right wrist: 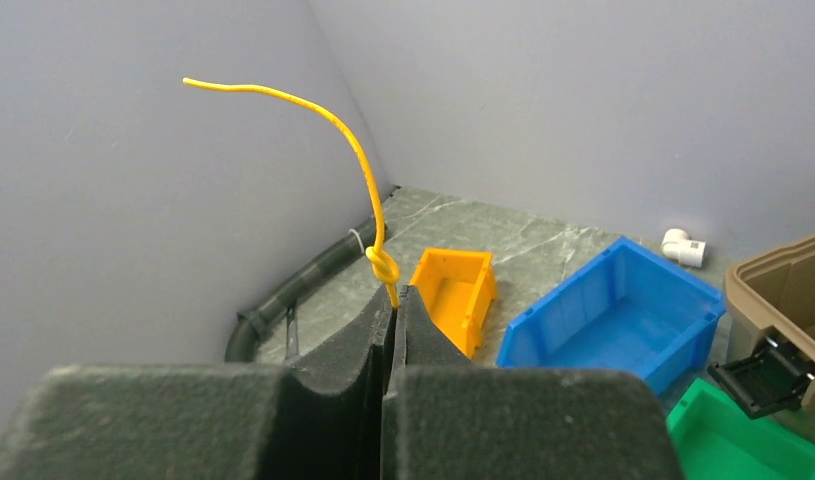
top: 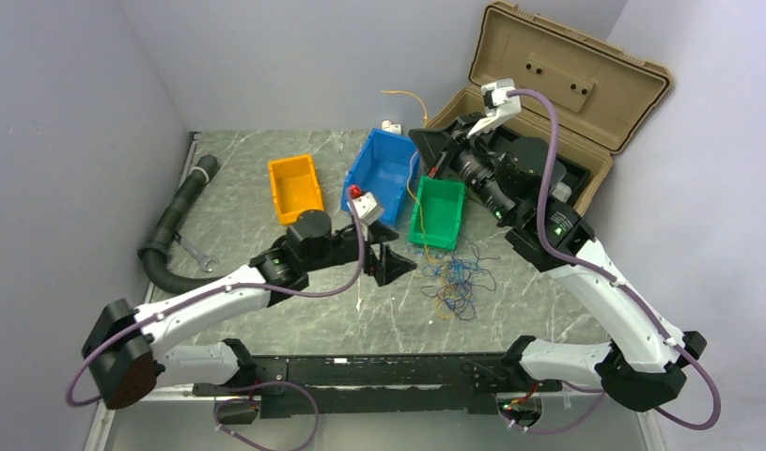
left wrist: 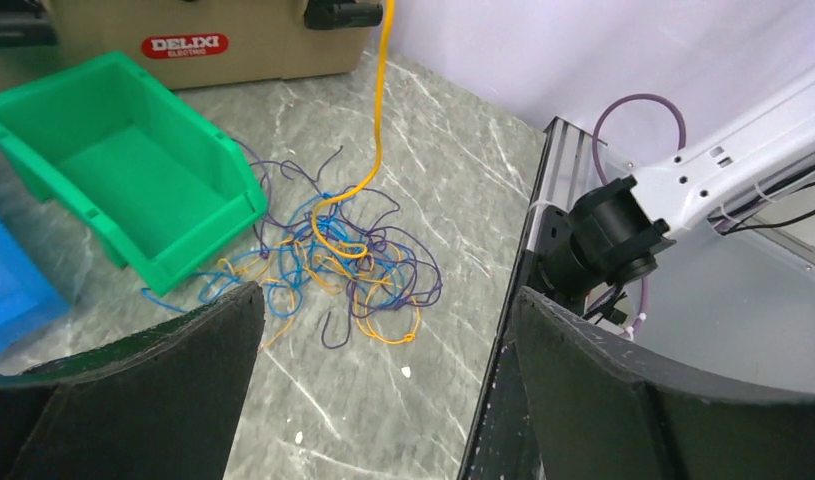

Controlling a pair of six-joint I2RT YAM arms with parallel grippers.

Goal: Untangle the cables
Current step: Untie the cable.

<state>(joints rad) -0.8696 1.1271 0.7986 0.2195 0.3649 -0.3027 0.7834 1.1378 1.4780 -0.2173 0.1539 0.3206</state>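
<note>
The cables point(top: 459, 277) lie as a loose tangle of blue, yellow-orange and dark purple wires on the table, in front of the green bin. They also show in the left wrist view point(left wrist: 333, 255). One yellow wire point(right wrist: 368, 190) with a small knot rises from the tangle. My right gripper point(right wrist: 396, 292) is shut on it just below the knot and holds it high over the bins point(top: 422, 139). The wire's free end curls up beyond the fingers. My left gripper point(left wrist: 388, 295) is open and empty, well above the table just left of the tangle point(top: 398, 263).
A green bin point(top: 437, 211), a blue bin point(top: 383, 169) and an orange bin point(top: 294, 186) stand behind the tangle. An open tan case point(top: 557, 103) is at the back right. A black corrugated hose point(top: 177, 221) and a wrench point(top: 198, 254) lie at the left.
</note>
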